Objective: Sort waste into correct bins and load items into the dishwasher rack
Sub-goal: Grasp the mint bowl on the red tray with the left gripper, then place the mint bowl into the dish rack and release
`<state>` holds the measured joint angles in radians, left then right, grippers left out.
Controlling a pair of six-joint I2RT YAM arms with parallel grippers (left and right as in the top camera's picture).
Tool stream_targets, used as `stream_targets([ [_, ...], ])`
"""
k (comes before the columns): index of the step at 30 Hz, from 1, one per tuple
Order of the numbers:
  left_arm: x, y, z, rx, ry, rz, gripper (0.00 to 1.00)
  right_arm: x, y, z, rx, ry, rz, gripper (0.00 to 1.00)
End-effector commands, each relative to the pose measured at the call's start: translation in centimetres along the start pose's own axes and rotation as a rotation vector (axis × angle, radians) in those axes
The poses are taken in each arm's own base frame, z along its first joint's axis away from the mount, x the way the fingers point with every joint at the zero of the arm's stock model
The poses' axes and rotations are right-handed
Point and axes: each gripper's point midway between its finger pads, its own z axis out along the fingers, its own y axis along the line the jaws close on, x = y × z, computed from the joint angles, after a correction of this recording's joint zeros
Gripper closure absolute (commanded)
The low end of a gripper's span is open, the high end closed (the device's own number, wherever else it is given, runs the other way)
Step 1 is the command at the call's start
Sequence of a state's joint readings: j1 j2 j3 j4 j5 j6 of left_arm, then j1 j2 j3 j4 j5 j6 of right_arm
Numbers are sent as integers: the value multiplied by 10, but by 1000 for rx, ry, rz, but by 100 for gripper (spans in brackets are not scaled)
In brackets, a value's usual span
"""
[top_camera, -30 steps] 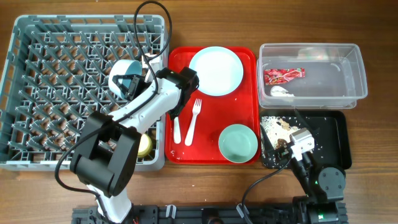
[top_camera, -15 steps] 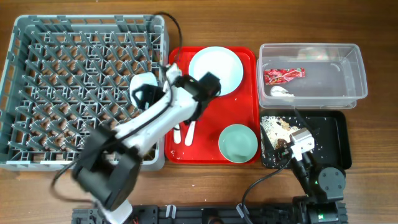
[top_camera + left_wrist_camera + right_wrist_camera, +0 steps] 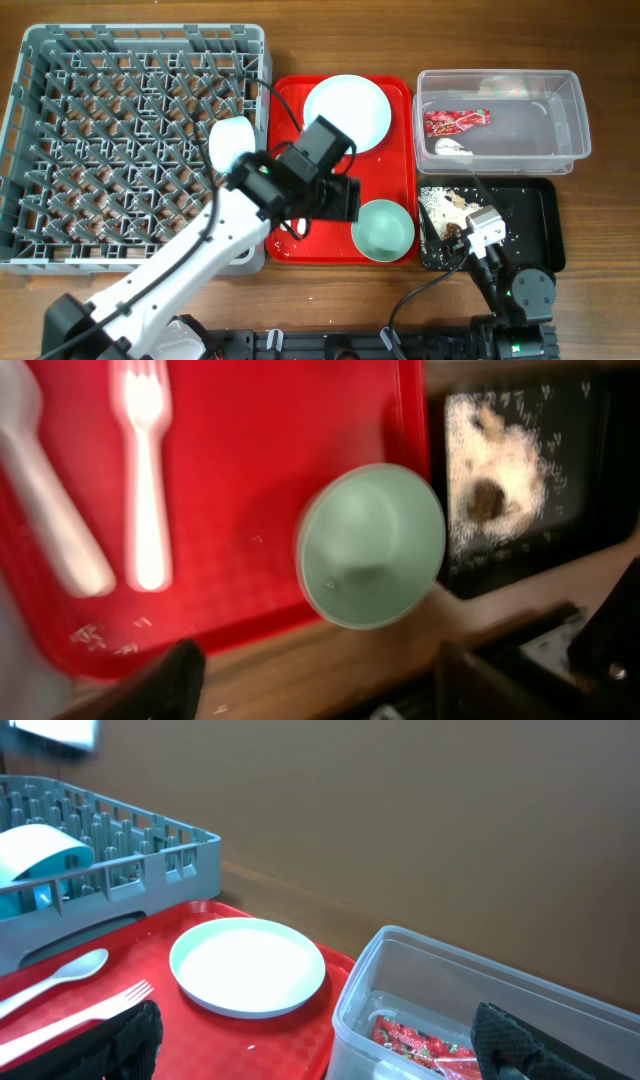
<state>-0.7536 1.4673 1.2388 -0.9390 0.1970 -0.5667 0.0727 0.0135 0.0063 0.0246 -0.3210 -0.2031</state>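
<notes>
Where the left gripper [image 3: 325,678] is held: above the middle of the red serving tray [image 3: 395,170], just at 9 o'clock of the mint green bowl [image 3: 383,228], which is not touched.
Left gripper state: the fingers [image 3: 180,678] are spread wide and nothing is gripped between them.
Right gripper [image 3: 320,1045]: parked at 5 o'clock of the table, over the black tray [image 3: 535,215]; its fingers [image 3: 125,1040] are parted wide and nothing is held.
Dishwasher rack [image 3: 100,140]: placed at 9 o'clock of the table; a pale blue bowl [image 3: 230,140] is lodged tilted among the pegs at its 3 o'clock side.
Mint green bowl: stood upright at the 5 o'clock corner of the red serving tray.
Plate [image 3: 347,113]: laid flat at 12 o'clock on the red serving tray.
Fork [image 3: 140,470] and spoon [image 3: 45,510]: laid side by side at the tray's 7 o'clock part, largely covered by the left arm from overhead.
Clear tub [image 3: 497,73]: placed at 2 o'clock of the table; the red wrapper [image 3: 457,120] and the white napkin [image 3: 452,146] are seen inside, at its 9 o'clock end.
Black tray: set just at 6 o'clock of the clear tub; food scraps [image 3: 445,205] are scattered over its 9 o'clock half.
</notes>
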Motion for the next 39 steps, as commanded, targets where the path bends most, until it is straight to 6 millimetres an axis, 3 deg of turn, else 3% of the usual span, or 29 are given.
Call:
stream_targets([
  [1,30,-9,39,103,111,20,36,-2,1,0,-9,-11,-10,0],
  [7,52,9,103,-60,156,41,47,-2,1,0,-9,-11,-10,0],
  [9,54,21,126,-130,162,13,57,-2,1,0,-9,-11,-10,0],
  [10,56,23,131,-138,169,-4,62,-2,1,0,-9,-11,-10,0],
  [11,56,25,136,-148,173,-33,77,-2,1,0,-9,-11,-10,0],
  [14,42,22,126,-130,141,-71,92,-2,1,0,-9,-11,-10,0],
  [18,11,17,83,-96,47,-108,96,-2,1,0,-9,-11,-10,0],
  [20,-1,30,59,-144,-13,-131,96,-2,1,0,-9,-11,-10,0],
  [23,-14,85,-5,-382,-130,-192,96,-2,1,0,-9,-11,-10,0],
  [26,-23,153,-93,-721,-296,-240,96,-2,1,0,-9,-11,-10,0],
  [31,-36,223,-207,-1206,-603,-283,96,-2,1,0,-8,-11,-10,0],
  [34,-48,237,-220,-1312,-667,-319,96,-2,1,0,-9,-11,-10,0],
  [37,-65,260,-217,-1458,-660,-335,96,-2,1,0,-9,-11,-10,0],
  [39,-71,272,-203,-1540,-574,-288,96,-2,1,0,-9,-11,-10,0],
])
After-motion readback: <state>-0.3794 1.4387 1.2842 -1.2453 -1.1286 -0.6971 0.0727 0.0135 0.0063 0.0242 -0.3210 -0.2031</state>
